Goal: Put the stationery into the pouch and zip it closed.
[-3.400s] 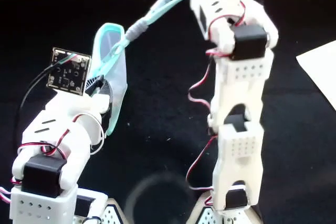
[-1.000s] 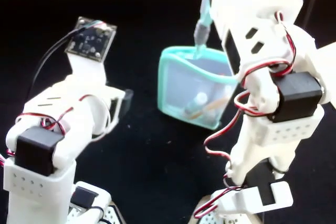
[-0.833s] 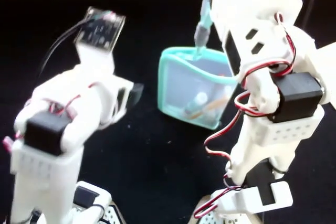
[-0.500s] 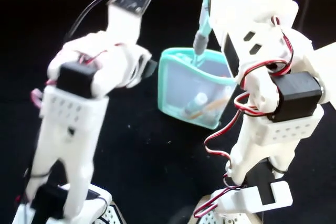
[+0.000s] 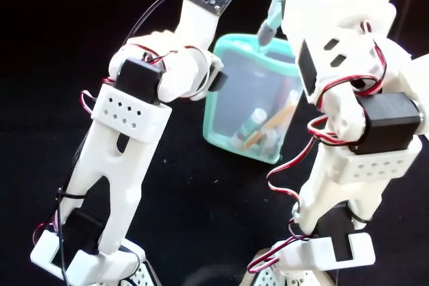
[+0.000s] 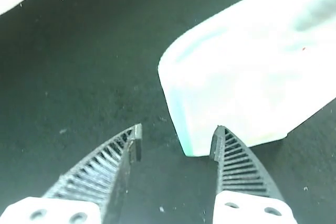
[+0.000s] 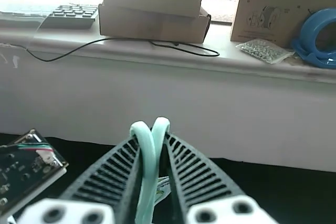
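- Black cloth (image 5: 194,185) covers the table, and both white arms rise from its near edge.
- From the right wrist, a white sill (image 7: 157,51) lies behind the table. On it sit two stacked boxes (image 7: 152,3), a keyboard (image 7: 68,14) to their left and a thin black cable (image 7: 131,45) in front.
- Further right on the sill stand a brown carton (image 7: 283,3), a small bag (image 7: 262,50) of loose bits and a blue ring (image 7: 317,40).
- The carton carries line drawings and print too small to read.
- The pouch (image 5: 248,92), teal-edged and see-through, is mid-table between the arms, with the stationery (image 5: 258,132) lying low inside it. I cannot tell whether its lower edge rests on the cloth.
- From above, the left arm (image 5: 127,118) covers the pouch's upper left edge and the right arm (image 5: 355,118) hides its upper right corner.
- The left arm's camera board (image 7: 26,166) shows at the edge of the right wrist view.
- The right claw (image 7: 149,140) is high over the pouch's far side, clamped on the doubled teal strap (image 5: 270,21), which runs down to the pouch top.
- The left claw (image 6: 178,136) is spread wide at the pouch's left side. A pouch corner sits between its ribbed fingers (image 6: 123,153), just beside one and apart from the other, not gripped.
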